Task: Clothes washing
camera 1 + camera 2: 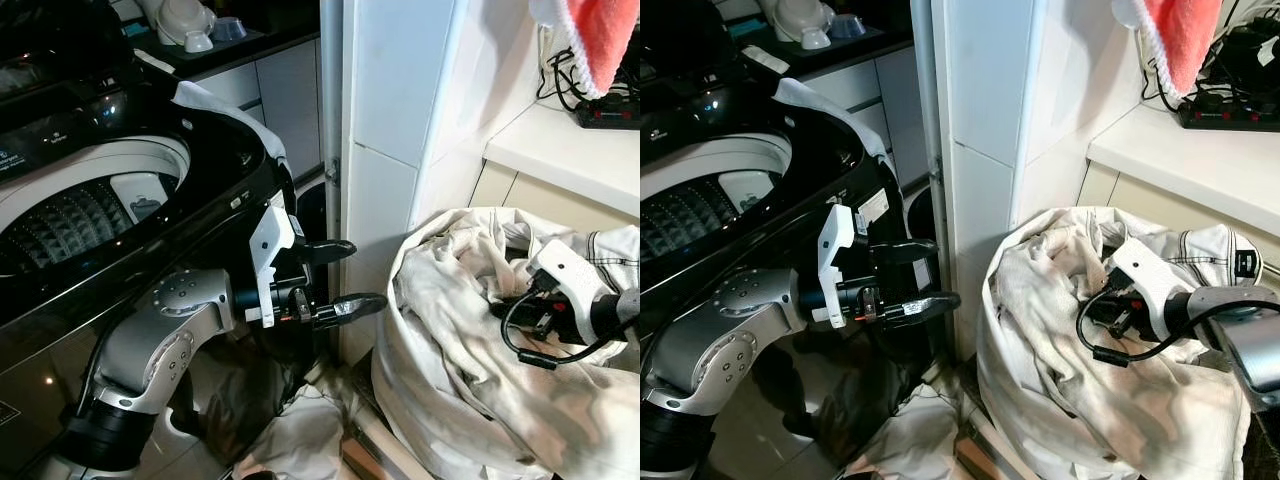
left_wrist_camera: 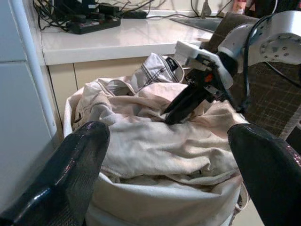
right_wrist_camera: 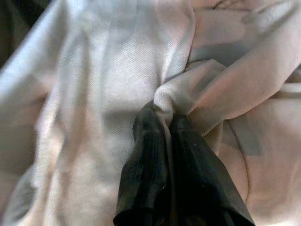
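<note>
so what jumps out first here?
The laundry basket heaped with pale clothes, low on the right by the counter. The right gripper is shut on a fold of them. The left gripper hangs open beside the open washer on the left.

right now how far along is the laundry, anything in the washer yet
Early stage. Done: the washer lid is up, and the part of the drum in view looks bare. In hand: the right gripper is shut on a fold of the pale cloth in the basket. The left gripper hangs open between washer and basket. Left: lifting the cloth out, loading the drum, and emptying the full basket.
</note>
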Robot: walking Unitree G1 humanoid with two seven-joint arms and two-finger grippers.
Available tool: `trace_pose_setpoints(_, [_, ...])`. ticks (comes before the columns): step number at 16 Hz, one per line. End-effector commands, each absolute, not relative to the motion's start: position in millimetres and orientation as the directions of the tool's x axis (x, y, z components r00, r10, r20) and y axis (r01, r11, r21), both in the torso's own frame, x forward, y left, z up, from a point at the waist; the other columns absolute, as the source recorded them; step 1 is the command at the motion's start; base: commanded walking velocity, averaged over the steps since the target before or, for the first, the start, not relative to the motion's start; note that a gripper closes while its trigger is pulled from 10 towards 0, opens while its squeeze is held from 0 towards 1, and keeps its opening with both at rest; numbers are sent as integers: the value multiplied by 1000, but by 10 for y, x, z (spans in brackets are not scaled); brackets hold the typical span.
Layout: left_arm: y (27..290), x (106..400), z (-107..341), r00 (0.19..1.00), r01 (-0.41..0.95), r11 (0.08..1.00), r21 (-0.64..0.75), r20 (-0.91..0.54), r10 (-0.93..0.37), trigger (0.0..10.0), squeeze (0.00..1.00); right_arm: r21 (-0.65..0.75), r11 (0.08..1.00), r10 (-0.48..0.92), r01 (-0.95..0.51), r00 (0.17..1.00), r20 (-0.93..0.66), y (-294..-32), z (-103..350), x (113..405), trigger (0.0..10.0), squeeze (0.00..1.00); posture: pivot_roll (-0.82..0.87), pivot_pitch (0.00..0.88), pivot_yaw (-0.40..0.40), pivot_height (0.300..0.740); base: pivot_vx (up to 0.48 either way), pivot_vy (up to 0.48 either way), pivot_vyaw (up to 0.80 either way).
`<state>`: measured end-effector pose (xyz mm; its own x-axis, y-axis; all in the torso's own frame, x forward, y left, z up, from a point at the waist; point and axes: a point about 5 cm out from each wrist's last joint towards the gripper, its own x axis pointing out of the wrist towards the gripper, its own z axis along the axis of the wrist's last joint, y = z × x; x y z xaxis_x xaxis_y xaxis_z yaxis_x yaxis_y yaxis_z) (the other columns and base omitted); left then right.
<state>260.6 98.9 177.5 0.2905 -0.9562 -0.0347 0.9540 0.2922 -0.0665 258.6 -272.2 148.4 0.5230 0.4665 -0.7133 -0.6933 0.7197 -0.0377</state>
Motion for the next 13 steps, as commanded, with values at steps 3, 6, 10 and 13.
trace_pose_setpoints(3, [1005,2683,1869,364,932,363,-13,22,-931,10000,67,21,678,597,-735,533,-600,-2585,1771,2581,0,0,-23,0,78,740,0,0,0])
trace_pose_setpoints(6, [969,2773,2063,404,912,409,25,121,-907,10000,0,85,596,783,-798,555,-282,-2385,2336,2582,0,0,-27,0,86,740,0,0,0])
trace_pose_setpoints(10, [873,2892,2424,413,895,443,49,281,-866,10000,0,77,518,854,-852,520,17,-2175,2860,2600,0,0,-18,0,78,740,0,0,0])
trace_pose_setpoints(13, [694,2847,2554,353,919,390,53,329,-876,10000,0,105,477,853,-873,488,183,-2096,3109,2655,0,0,-10,0,58,740,0,0,0])
